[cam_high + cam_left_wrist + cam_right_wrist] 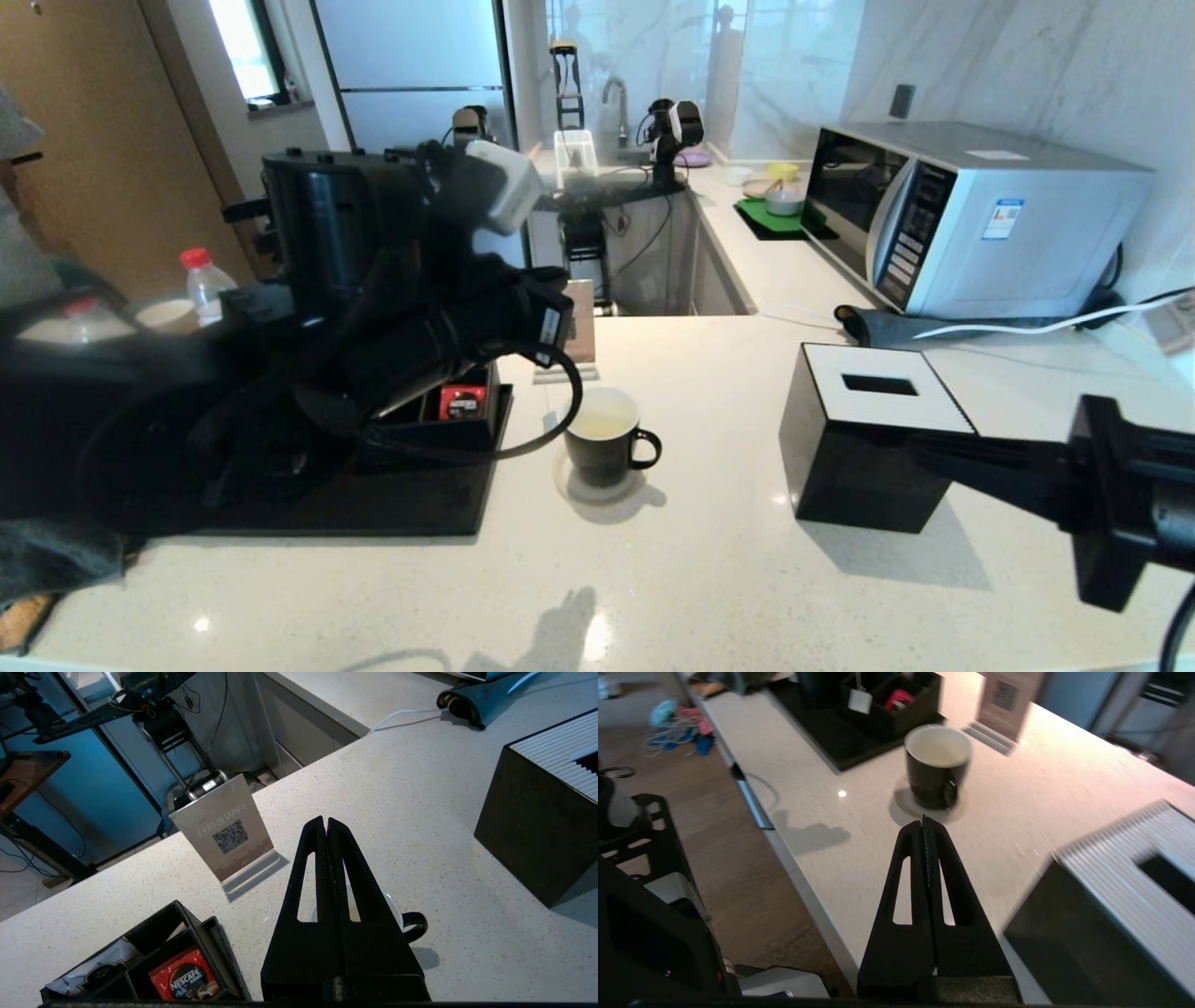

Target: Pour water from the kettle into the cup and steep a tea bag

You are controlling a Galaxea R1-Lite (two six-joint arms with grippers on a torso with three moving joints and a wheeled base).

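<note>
Standing on a pale round coaster [602, 487] near the middle of the white counter [709, 579], the cup [604, 439] holds pale yellowish water [600, 426]; its handle points toward the black tissue box [864, 439]. Bare counter lies between cup and box and along the near edge. The left gripper [325, 823] hangs above the cup, jaws pressed together, holding the tea bag's string. The right gripper [924, 823] is over the counter's near edge, aimed at the cup, jaws closed and empty. A black tray [392, 504] just left of the cup carries a compartment organiser [154, 952] with a red sachet [184, 980]. The kettle is hidden behind the left arm; the tea bag itself cannot be made out. A QR sign [224, 833] stands behind the cup.
</note>
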